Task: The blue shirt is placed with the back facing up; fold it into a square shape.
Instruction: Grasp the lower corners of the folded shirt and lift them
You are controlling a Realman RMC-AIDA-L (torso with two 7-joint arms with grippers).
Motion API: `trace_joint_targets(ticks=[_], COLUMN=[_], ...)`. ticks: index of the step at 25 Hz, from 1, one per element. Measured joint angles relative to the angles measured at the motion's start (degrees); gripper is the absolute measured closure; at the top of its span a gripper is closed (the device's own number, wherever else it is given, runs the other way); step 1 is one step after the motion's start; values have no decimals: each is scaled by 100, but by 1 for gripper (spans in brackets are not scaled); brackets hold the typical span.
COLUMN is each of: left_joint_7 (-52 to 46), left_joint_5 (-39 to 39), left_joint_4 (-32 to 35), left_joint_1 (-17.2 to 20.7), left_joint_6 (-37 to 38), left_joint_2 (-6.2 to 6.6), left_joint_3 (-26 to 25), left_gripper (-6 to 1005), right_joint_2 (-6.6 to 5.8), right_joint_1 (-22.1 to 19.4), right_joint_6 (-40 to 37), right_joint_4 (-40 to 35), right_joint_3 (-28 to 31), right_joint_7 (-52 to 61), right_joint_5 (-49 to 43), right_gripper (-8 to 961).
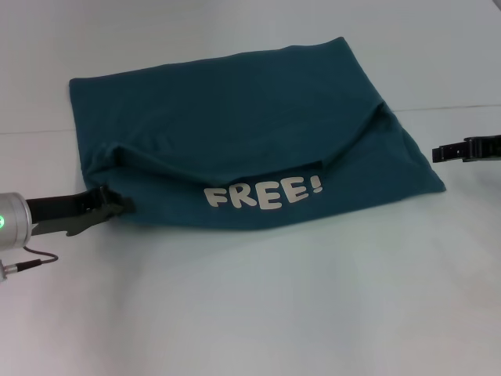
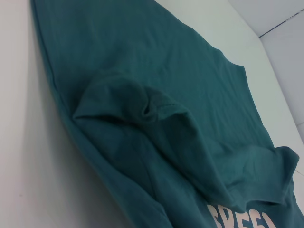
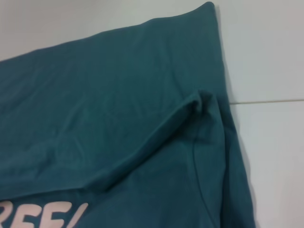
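Observation:
The blue shirt [image 1: 235, 117] lies on the white table, its far part folded toward me over the rest, and the white "FREE!" lettering [image 1: 262, 193] faces up along the near edge. The folded flap leaves a raised crease at each side. My left gripper [image 1: 119, 207] sits low at the shirt's near-left corner, its tip at the cloth's edge. My right gripper [image 1: 438, 153] hovers just off the shirt's right edge, apart from it. The left wrist view shows the shirt [image 2: 142, 71] with a puckered fold; the right wrist view shows the shirt [image 3: 118, 85] and its flap edge.
The white table [image 1: 250, 313] extends all round the shirt, with a thin seam line [image 1: 446, 108] running across it behind the right gripper. A grey cable [image 1: 31, 262] hangs by my left wrist.

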Motion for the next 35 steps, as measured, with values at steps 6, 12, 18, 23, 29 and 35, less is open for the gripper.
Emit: trace_joint_targets(ticks=[6, 12, 18, 23, 29, 35], left_joint_7=[-2, -2, -2, -2, -2, -4], left_joint_5=[-1, 0, 1, 1, 1, 1], left_joint_4=[30, 57, 59, 59, 49, 51], left_joint_1=[7, 9, 9, 9, 10, 39], left_joint_6=[5, 8, 11, 9, 9, 4], left_joint_2=[-15, -39, -61, -62, -62, -71], left_joint_3=[-9, -9, -9, -9, -8, -8], left_gripper=[990, 989, 987, 986, 985, 983], right_joint_2=[159, 224, 326, 379, 393, 403], right_joint_1=[14, 111, 160, 256, 312, 231], right_joint_6=[744, 1291, 1678, 2009, 2163, 2087], right_joint_4=[424, 821, 995, 1246, 1339, 1149], right_joint_3=[-244, -255, -385, -686, -847, -775], right_joint_7=[-4, 30, -13, -15, 20, 37], right_joint_5=[-30, -57, -61, -62, -61, 112], right_gripper=[280, 280, 291, 298, 307, 377])
